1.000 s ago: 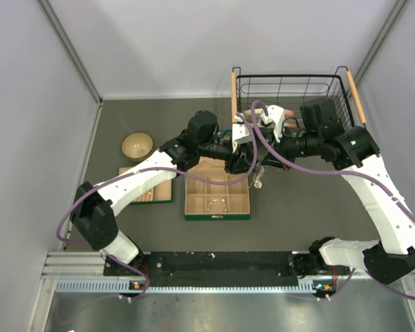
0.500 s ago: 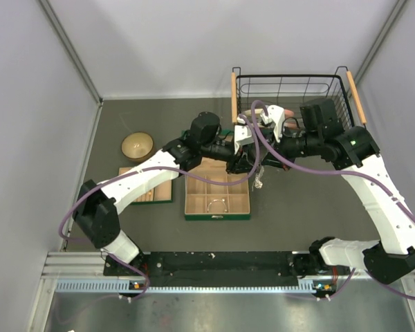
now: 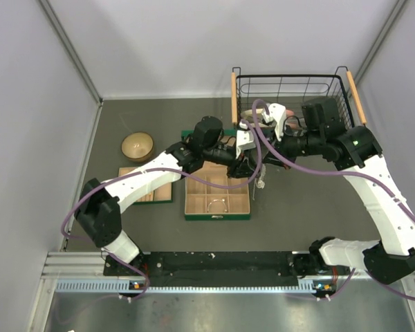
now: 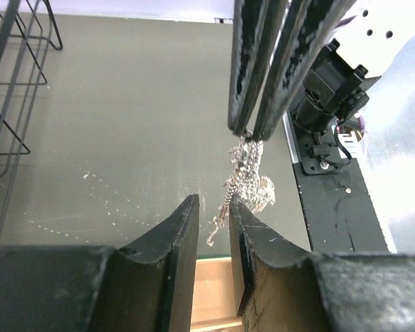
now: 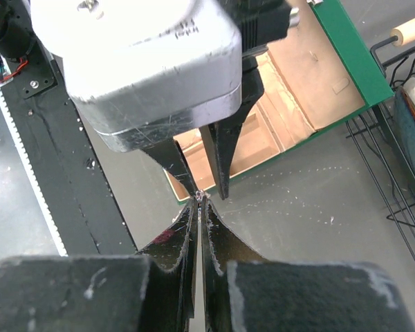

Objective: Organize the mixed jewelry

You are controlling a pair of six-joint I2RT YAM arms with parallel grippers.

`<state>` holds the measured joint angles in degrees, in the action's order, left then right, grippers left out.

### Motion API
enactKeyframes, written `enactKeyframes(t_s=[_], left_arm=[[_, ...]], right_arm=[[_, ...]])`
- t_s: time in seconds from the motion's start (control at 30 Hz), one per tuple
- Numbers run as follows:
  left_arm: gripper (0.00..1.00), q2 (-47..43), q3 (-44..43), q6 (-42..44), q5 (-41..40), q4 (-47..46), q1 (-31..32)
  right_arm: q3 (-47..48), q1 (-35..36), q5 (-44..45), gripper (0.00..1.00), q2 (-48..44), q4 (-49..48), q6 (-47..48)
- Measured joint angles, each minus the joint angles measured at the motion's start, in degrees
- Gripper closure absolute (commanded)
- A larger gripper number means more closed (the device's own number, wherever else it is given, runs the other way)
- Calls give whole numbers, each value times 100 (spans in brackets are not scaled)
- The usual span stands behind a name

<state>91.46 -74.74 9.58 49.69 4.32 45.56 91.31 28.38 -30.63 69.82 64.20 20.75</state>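
Looks like passing or untangling the fine silver chain necklace (image 4: 247, 181) in the air. Pinched tight at its top by the right gripper (image 4: 247, 130), upper middle of the left wrist view. Hanging in a knotty clump, with its loose tail in the small gap of the left gripper (image 4: 213, 211), bottom middle; narrow, not yet squeezing. Next, probably: close gently on the tail, then lower it into a free slot of the green box (image 3: 218, 217). Underneath, a dark grey table (image 3: 297, 207), a bit scratched. Around, pale walls (image 3: 159, 48), and a wire basket (image 3: 290, 86) at upper right.
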Motion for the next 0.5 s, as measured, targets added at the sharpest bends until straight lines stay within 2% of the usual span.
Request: enactKeyframes(t_s=[0.5], left_arm=[[79,260,179,-15,33,-92,116]], right_arm=[[68,0,142,100,-4,2,0]])
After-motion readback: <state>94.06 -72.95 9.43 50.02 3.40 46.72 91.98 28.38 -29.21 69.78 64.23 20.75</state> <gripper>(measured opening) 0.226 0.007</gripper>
